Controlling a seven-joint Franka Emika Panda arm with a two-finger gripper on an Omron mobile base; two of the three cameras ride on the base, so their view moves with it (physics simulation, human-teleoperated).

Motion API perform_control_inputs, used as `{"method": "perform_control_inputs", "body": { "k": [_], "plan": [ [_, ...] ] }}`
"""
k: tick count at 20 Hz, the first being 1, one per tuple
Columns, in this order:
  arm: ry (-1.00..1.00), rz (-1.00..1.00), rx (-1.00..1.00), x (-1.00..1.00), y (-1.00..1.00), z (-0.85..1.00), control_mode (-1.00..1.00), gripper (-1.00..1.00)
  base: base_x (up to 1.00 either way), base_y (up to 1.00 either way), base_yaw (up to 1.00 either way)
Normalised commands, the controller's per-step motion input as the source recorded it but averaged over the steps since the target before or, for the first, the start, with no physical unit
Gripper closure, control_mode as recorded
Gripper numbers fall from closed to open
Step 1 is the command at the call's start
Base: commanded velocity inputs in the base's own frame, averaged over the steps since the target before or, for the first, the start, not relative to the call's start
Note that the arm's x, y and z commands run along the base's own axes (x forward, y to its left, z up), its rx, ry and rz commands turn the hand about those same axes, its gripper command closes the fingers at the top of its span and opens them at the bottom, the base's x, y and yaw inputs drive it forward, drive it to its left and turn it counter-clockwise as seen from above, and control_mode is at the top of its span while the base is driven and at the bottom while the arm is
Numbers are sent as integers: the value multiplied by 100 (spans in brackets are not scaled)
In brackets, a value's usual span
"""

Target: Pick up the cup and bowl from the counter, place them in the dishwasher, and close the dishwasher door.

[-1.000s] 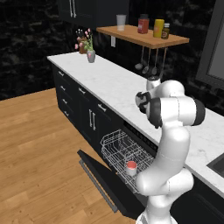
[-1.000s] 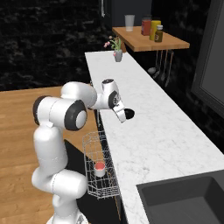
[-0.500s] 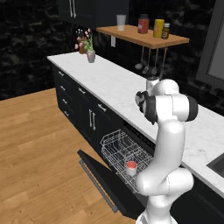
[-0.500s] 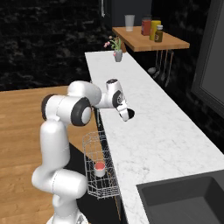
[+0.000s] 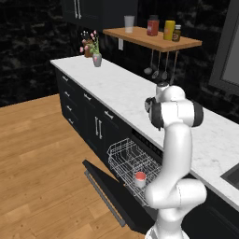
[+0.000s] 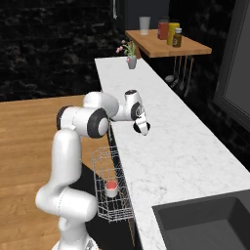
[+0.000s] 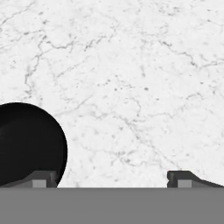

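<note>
Counter (image 6: 180,146): long white marble slab with grey veins, taken here as the landmark. It runs from a flower vase (image 6: 132,61) at its far end to a dark sink (image 6: 215,224) at its near end.

Dishwasher (image 5: 154,154): under the counter, partway along its front. Dishwasher door (image 5: 112,198) dropped open, lying out over the wood floor. White wire rack (image 5: 128,161) pulled out from beneath the counter edge.

Arm: reaches over the counter's front part, hand pointing down at the marble.

Bowl (image 7: 28,144): black, round, sitting on the counter top just under the hand; in the hand view one fingertip (image 7: 41,178) overlaps its rim; contact or not, hard to say.

Cup (image 5: 140,178): red-topped, upright in the rack, below counter level.

Gripper (image 7: 111,179): fingers spread wide, nothing between them, just above the counter.
</note>
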Motion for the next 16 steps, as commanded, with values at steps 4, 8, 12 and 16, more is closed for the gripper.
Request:
{"method": "perform_control_inputs", "body": {
  "k": [4, 8, 12, 16],
  "plan": [
    [0, -6, 0, 36, -5, -15, -100, -100, 0, 0, 0],
    [0, -4, 3, 28, 0, -15, -100, -100, 0, 0, 0],
    [0, -3, 3, 36, 0, -19, -100, -100, 0, 0, 0],
    [0, -1, 1, 29, 0, -26, -100, -100, 0, 0, 0]
  ]
}}
